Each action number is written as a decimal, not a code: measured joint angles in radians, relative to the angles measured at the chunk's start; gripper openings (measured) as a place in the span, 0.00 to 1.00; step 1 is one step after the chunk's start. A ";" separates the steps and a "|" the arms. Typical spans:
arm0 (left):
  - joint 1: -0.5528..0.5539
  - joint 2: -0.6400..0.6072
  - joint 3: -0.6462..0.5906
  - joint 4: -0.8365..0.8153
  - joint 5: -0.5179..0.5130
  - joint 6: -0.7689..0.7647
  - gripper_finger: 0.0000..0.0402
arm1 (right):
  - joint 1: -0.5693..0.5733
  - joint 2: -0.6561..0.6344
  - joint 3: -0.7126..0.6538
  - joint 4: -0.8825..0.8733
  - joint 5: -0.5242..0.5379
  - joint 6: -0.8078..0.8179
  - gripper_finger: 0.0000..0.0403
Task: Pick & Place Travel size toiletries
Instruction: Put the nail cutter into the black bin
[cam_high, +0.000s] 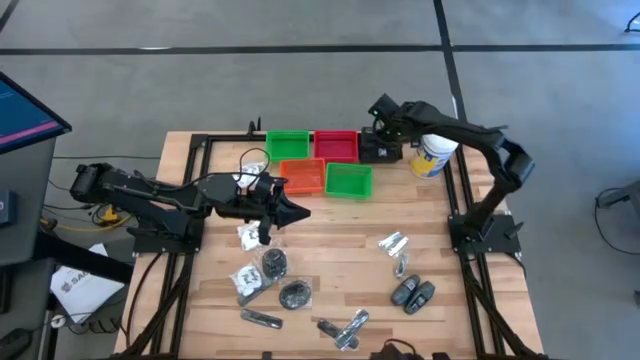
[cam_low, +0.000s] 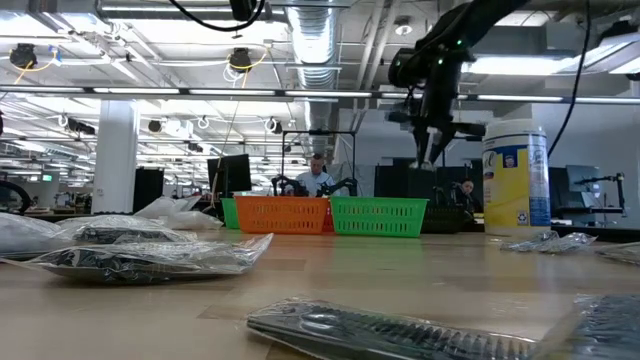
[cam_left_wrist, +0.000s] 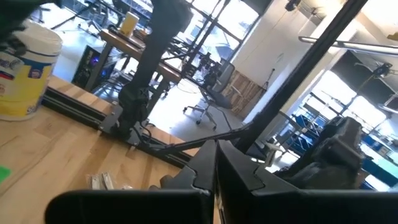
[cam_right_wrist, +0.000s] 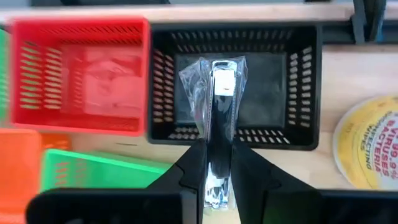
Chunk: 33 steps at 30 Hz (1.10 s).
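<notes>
My right gripper (cam_right_wrist: 216, 186) is shut on a slim silvery toiletry in a clear packet (cam_right_wrist: 214, 87), held above the black tray (cam_right_wrist: 292, 81). In the high view this gripper (cam_high: 385, 128) is at the table's far side, over the black tray (cam_high: 378, 152). My left gripper (cam_high: 300, 211) is shut on nothing and points level above the table, near the orange tray (cam_high: 300, 175). Several other travel size toiletries lie flat on the near half of the table: clear packets (cam_high: 250, 235), black round pieces (cam_high: 295, 293), silvery sachets (cam_high: 392, 242) and dark ovals (cam_high: 412, 293). My right gripper pinches the silvery packet's end (cam_right_wrist: 217, 152) between its two fingers. The fingers point steeply down and lie along the packet. The packet sticks out past the fingertips, lifted clear over the black tray's inside.
At the far side stand a red tray (cam_high: 336, 145), two green trays (cam_high: 288, 145) (cam_high: 348, 180) and the orange one. A tall white canister (cam_high: 435, 155) stands right of the black tray. Black frame rails (cam_high: 455, 190) run along the table's edges.
</notes>
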<state>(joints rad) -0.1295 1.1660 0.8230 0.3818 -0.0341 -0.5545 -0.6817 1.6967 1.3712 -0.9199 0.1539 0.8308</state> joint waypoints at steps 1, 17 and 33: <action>0.000 0.000 0.000 0.000 0.002 0.000 0.02 | -0.003 0.014 0.000 -0.002 0.000 0.000 0.12; 0.000 0.000 0.000 -0.008 0.013 0.000 0.02 | -0.055 0.060 -0.001 -0.040 0.109 0.007 0.13; 0.047 0.000 0.000 -0.009 0.043 0.000 0.02 | -0.057 0.060 -0.001 0.035 0.105 -0.256 0.13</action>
<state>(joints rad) -0.0822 1.1658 0.8230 0.3732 0.0086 -0.5545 -0.7382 1.7565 1.3701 -0.8852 0.2586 0.5746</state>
